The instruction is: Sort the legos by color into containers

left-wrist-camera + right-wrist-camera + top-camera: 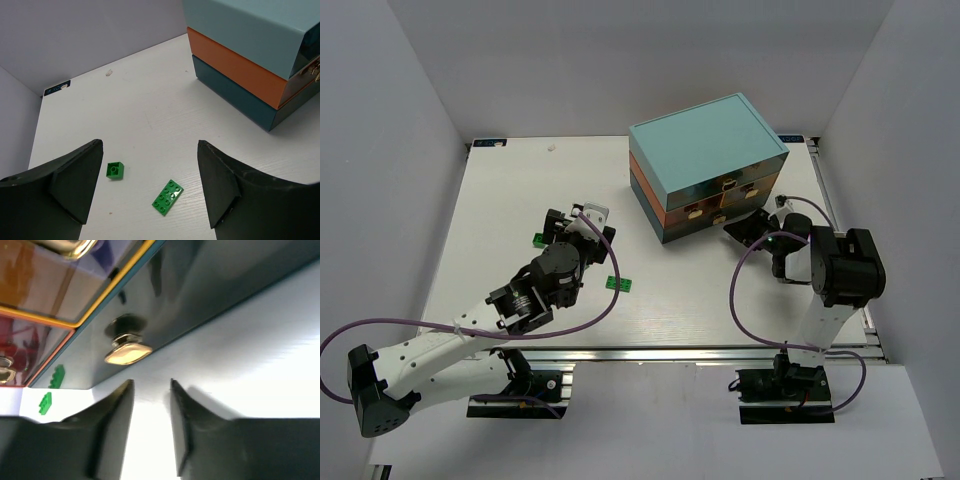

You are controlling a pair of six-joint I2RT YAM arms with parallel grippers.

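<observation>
Step in hand: opening a drawer for the green legos, judging by where the right gripper sits, just beneath the handle of the dark teal drawer.
Right gripper: fingers parted by a narrow gap with nothing between them, and not touching the handle.
Left gripper: spread wide and empty, hovering over the bench above two green pieces.
Legos: small green brick and flat green plate lie loose on the bench, near each other but apart, and well away from the chest.
Other colours: red and lilac tints show behind the upper drawer fronts in the right wrist view. They may be bricks inside, but the view is too blurred to tell.
Chest: pale teal top, orange layer, dark teal at the bottom, with its handles facing the right arm.
Doing it well: lift the right gripper until the handle's cap lies between the fingers, then close behind the cap on the thinner stem. Pull straight out along the drawer's own line, slowly.
Watch for: the chest looks light and could slide with the pull instead of the drawer opening. The rounded handle could also slip out of a shallow pinch.
Left arm: best held clear over the green pieces until the drawer stands open.
</observation>
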